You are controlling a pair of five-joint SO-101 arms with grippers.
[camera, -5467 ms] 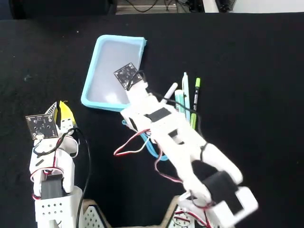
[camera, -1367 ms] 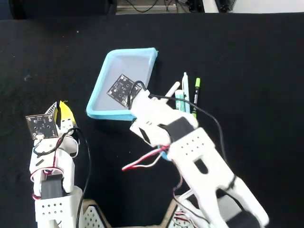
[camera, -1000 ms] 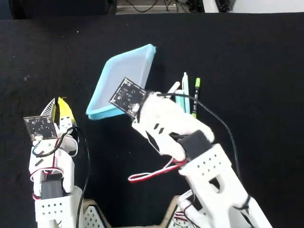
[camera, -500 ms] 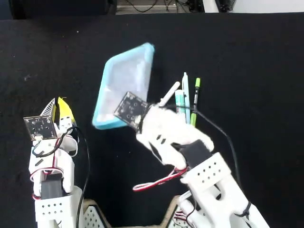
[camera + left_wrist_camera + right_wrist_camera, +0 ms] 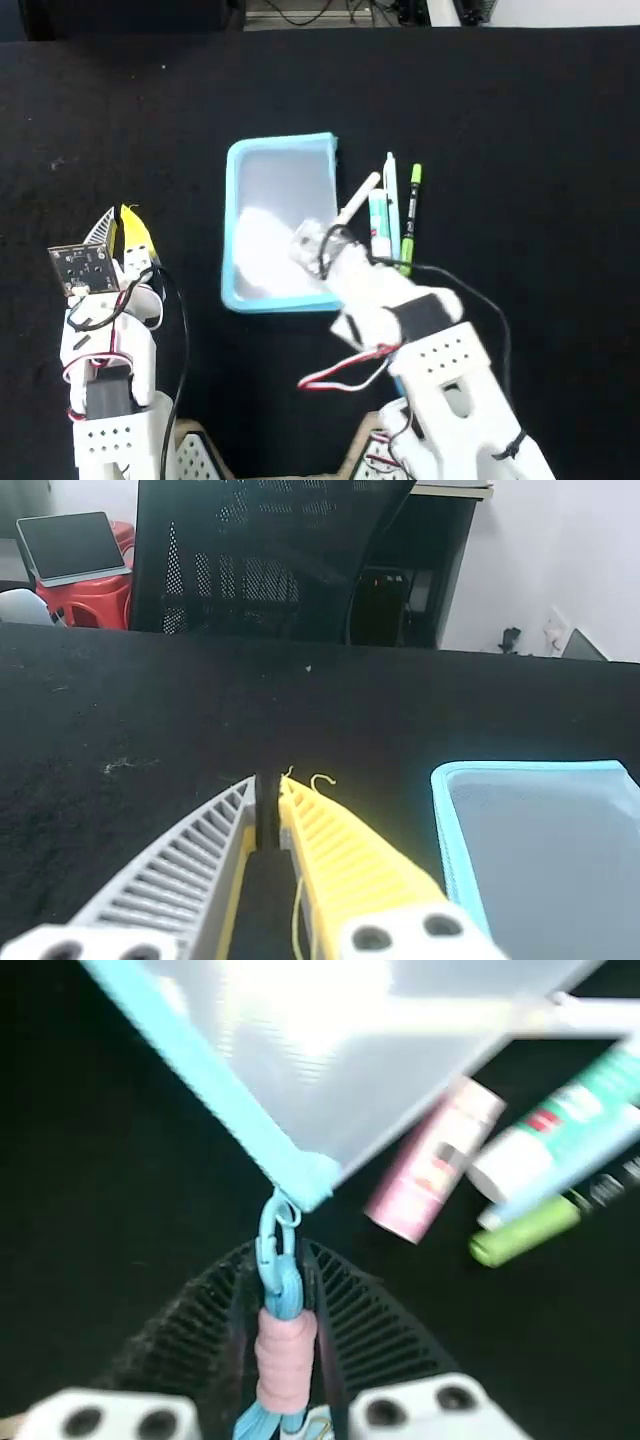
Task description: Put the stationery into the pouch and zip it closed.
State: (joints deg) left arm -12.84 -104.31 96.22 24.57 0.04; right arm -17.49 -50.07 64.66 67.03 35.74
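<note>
Pouch (image 5: 285, 190) pulled nearer, zip pull (image 5: 277, 1282) in right tool (image 5: 276, 1256)

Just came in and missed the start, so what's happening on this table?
The right gripper is shut on the zipper pull at a corner of the blue-edged pouch, which lies on the black table. The pens lie beside it, not yet inside. The left gripper rests shut off to the side, holding nothing.

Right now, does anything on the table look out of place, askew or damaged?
Nothing is spilled or damaged. One thing is askew: the white stick lies slanted toward the pouch, while the white pen and green pen beside it lie parallel. The right arm's jaws are shut on the zipper pull.
</note>
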